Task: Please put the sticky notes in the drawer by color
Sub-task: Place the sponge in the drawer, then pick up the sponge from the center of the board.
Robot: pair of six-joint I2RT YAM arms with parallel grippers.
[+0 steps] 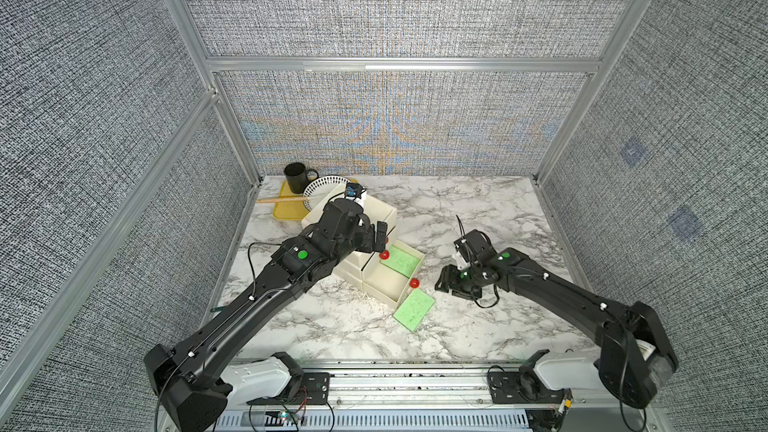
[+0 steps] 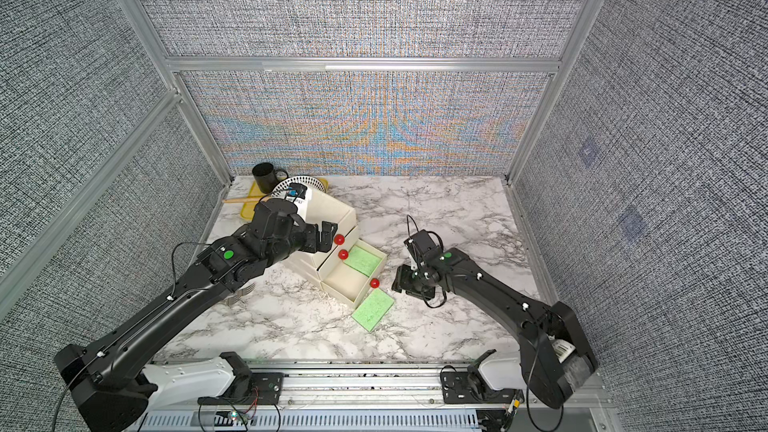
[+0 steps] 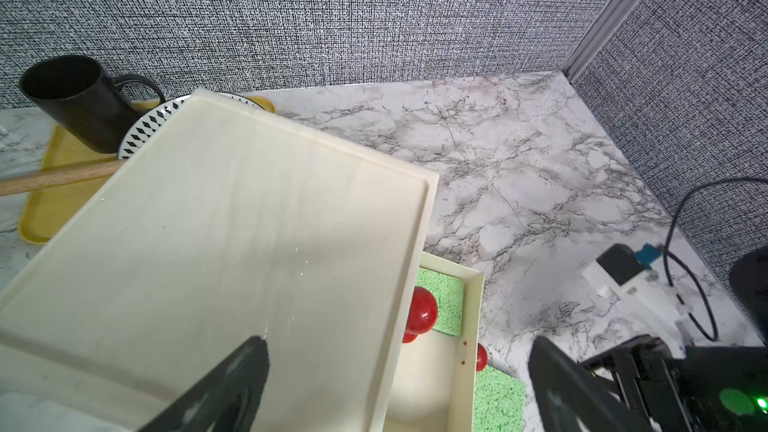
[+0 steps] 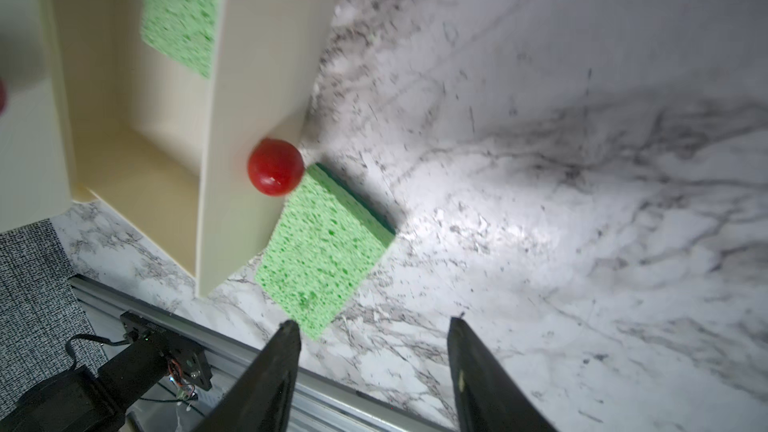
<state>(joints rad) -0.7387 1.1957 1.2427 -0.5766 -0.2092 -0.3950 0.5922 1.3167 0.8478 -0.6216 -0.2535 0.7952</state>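
- Desk (image 1: 478,209), white marble-patterned with grey veins, carries everything; most of it lies bare.
- Small cream-white three-drawer cabinet (image 1: 374,209) stands at the desk's left rear; its two upper drawers look pushed in, while the bottom drawer (image 1: 386,280) is pulled well out.
- Glossy yellow tray (image 1: 286,211) behind the cabinet holds a black mug (image 1: 297,178) and a patterned white plate (image 1: 324,187); none of these belongs to the sorting.
- Left gripper (image 1: 379,238) hangs over the cabinet's front edge near the upper knobs, jaws spread wide and empty.
- Right gripper (image 4: 374,324) hovers low over the desk, near the open drawer's front; its jaws stand partly apart with nothing between them.
- One green sponge-textured sticky note (image 1: 401,261) lies flat at the back of the open drawer; that one is done.
- Second green sticky note (image 1: 414,309) lies on the desk just beside the drawer's front, under its knob; it is not yet stowed.
- Round red knobs (image 2: 375,283) mark each drawer front.
- No yellow or blue notes show anywhere; they are probably inside the shut drawers, though that cannot be confirmed; by that reading the task is nearly over, leaving this green note and closing the drawer.
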